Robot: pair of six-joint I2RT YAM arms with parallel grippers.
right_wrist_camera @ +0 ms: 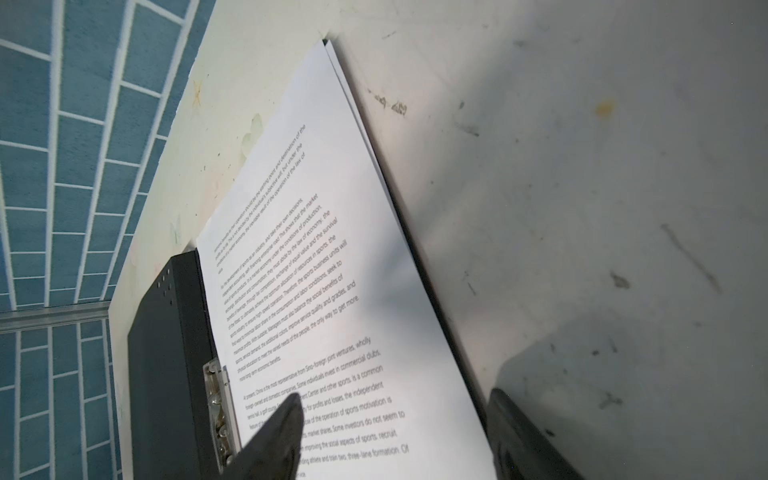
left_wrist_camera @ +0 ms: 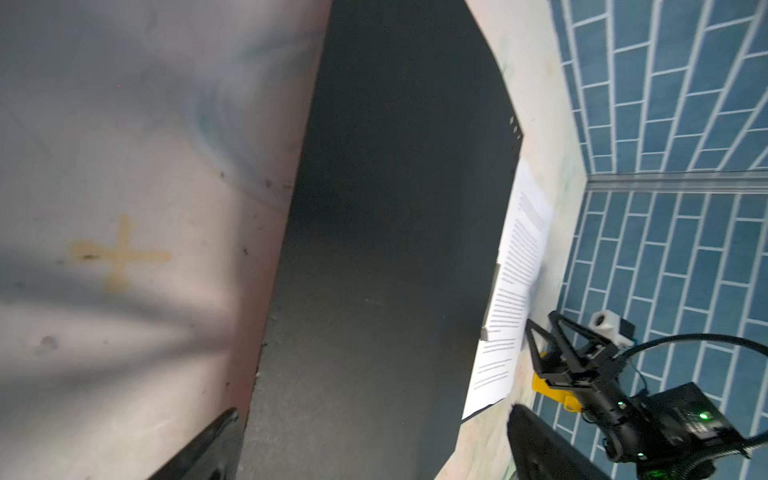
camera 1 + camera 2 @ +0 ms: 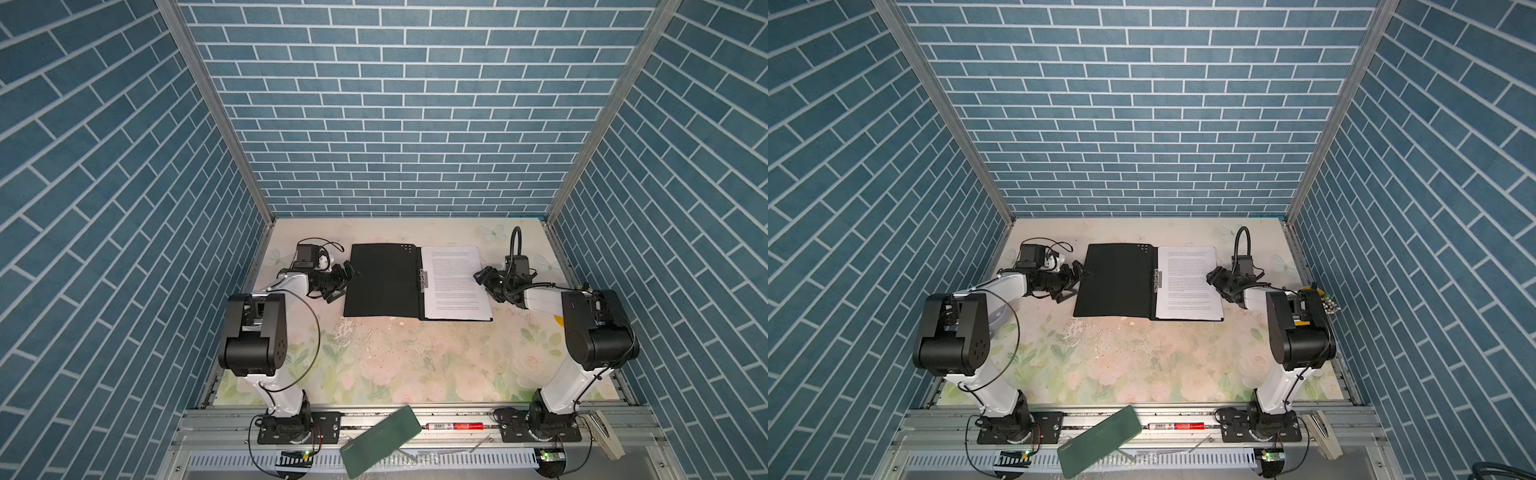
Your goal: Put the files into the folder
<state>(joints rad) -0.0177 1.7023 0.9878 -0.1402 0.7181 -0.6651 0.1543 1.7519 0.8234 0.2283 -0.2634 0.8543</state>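
Note:
The folder lies open and flat at the back of the table, black inside up, with a metal clip at its spine. The files lie stacked on its right half, a printed text sheet on top. My left gripper is open at the left cover's outer edge, holding nothing. My right gripper is open low over the stack's right edge. One of its fingers is above the paper and the other is beyond the edge, over the table.
A dark green slab leans on the front rail next to a red marker. A yellow item sits by the right arm. Blue brick walls close in three sides. Floral table surface lies in front of the folder.

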